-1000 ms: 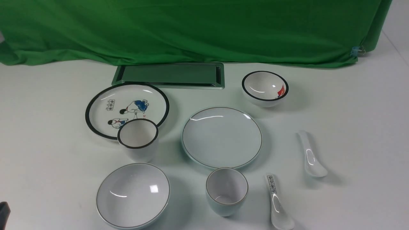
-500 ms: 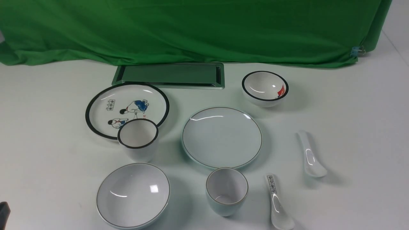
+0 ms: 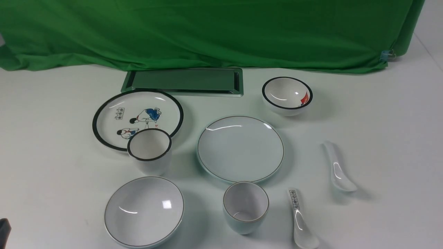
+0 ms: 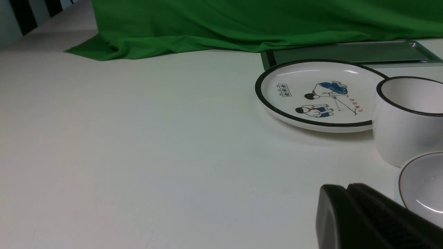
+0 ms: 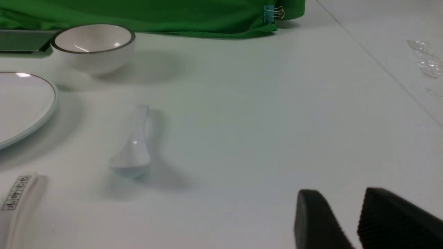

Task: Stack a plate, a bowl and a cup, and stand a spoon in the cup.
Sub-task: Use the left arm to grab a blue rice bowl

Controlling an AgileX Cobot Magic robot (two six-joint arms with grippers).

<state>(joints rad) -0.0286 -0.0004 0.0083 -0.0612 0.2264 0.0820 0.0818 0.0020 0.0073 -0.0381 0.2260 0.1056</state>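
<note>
The plain plate (image 3: pixel 240 148) lies mid-table. Nearer, to the left, sits the wide plain bowl (image 3: pixel 144 211), its rim also showing in the left wrist view (image 4: pixel 422 186). The thin-rimmed cup (image 3: pixel 245 206) stands upright just in front of the plate. At the right lies the plain white spoon (image 3: pixel 338 167), blurred in the right wrist view (image 5: pixel 133 148). My left gripper (image 4: pixel 346 188) is shut and empty, raised off to the bowl's left; only a dark corner of it (image 3: pixel 4 231) shows in the front view. My right gripper (image 5: pixel 342 192) is open and empty, well to the right of the spoon.
A black-rimmed cartoon plate (image 3: pixel 137 117), a black-rimmed cup (image 3: pixel 149 150) and a black-rimmed bowl (image 3: pixel 287 95) also stand here. A spoon with black characters (image 3: pixel 299 218) lies right of the plain cup. A metal tray (image 3: pixel 183 81) and green cloth (image 3: pixel 207 31) sit at the back.
The plain spoon's bowl end has shifted slightly to the right. Neither gripper nor any other dish has visibly moved.
</note>
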